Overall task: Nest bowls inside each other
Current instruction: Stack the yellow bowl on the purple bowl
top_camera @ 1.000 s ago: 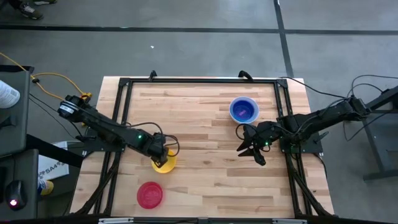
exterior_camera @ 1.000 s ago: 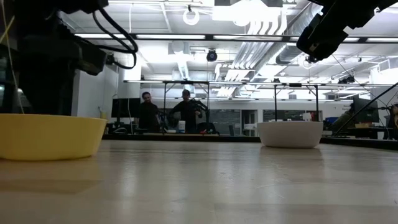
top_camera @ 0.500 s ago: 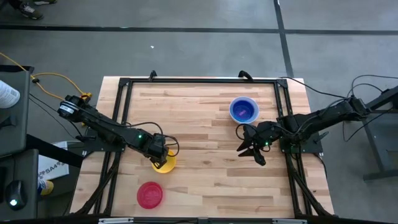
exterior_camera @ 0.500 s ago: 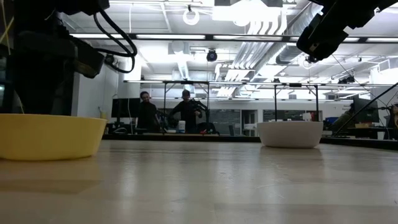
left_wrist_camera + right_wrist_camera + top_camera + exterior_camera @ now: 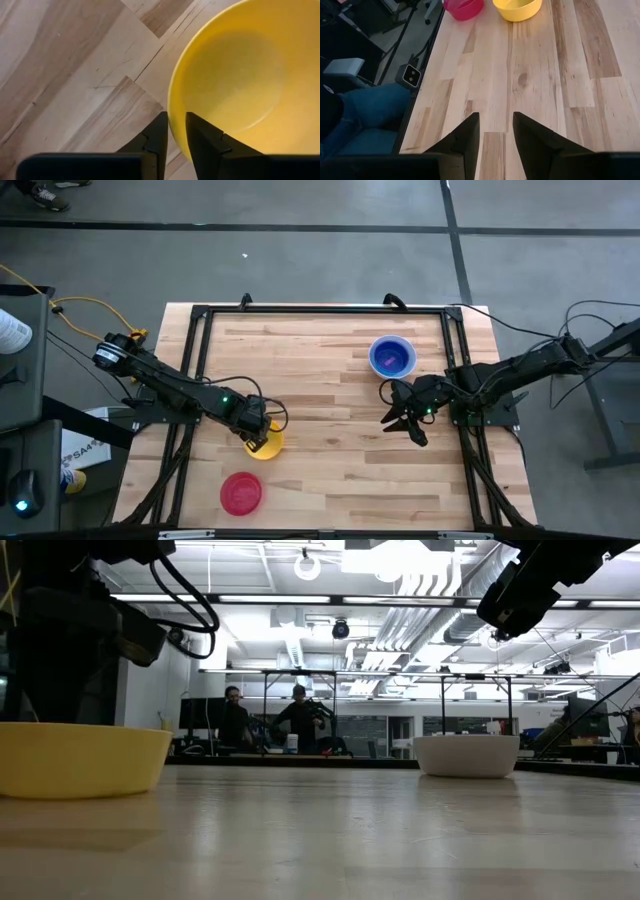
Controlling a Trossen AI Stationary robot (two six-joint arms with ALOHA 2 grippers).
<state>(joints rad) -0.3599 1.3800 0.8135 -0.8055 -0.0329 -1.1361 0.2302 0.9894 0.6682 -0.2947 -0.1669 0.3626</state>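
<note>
Sitting lower left of the high view: red bowl (image 5: 240, 493) on the wooden table (image 5: 330, 470), well clear of both arms. Just above it, left gripper (image 5: 258, 436) straddling the rim of the yellow bowl (image 5: 268, 443), one finger (image 5: 202, 137) inside, the other outside, jaws narrowed around the wall (image 5: 176, 115). Sitting upper right of centre: blue bowl (image 5: 391, 357) nested in the white bowl (image 5: 467, 754). Hovering below it, right gripper (image 5: 404, 420) holding nothing, jaws parted over bare wood.
</note>
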